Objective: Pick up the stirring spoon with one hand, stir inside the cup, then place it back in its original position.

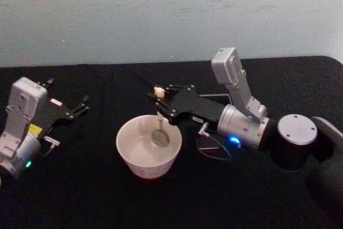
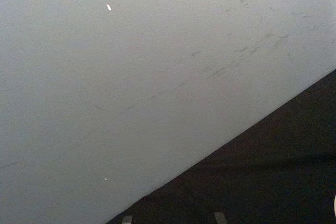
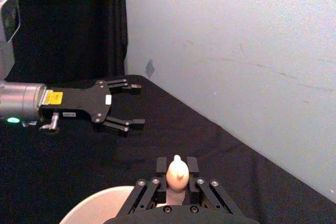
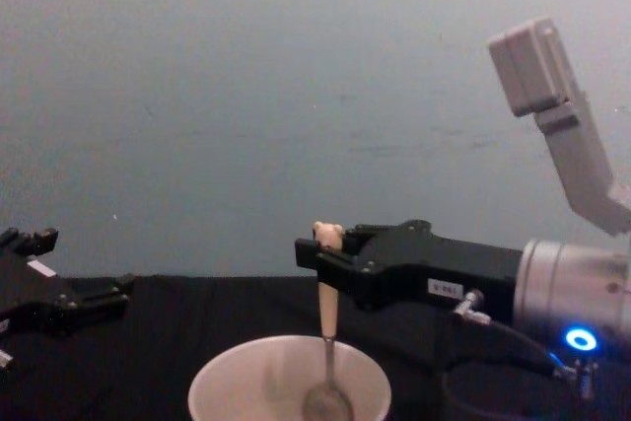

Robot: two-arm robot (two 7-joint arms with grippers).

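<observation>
— Checking the stirring spoon (image 4: 326, 308): where is it, and which way does it point?
— Standing approx. vertical in the cup (image 1: 146, 165). Long axis runs up-down: bear-head end on top, small bowl down low inside the cup. Can't tell if it touches the bottom.
— What's holding it?
— Right end effector (image 1: 161, 103), reaching in from the right w/ fingers pinching the beige handle just below the bear head. The fingers lie about level, so the spoon crosses them at approx. a right angle. In the right wrist view the head pokes up btw. the two fingers.
— Where in the cup, exactly?
— Head view puts the bowl a bit right of centre, w/ the dark stem dropping inside the rim. In the chest view the beige handle sits above the rim.
— And the cup itself?
— Upright on the black counter (image 1: 80, 186), mouth up, around mid-counter.
— Other arm?
— Left end effector (image 1: 67, 90) is at the counter's left side, well apart from the cup, fingers spread wide.
</observation>
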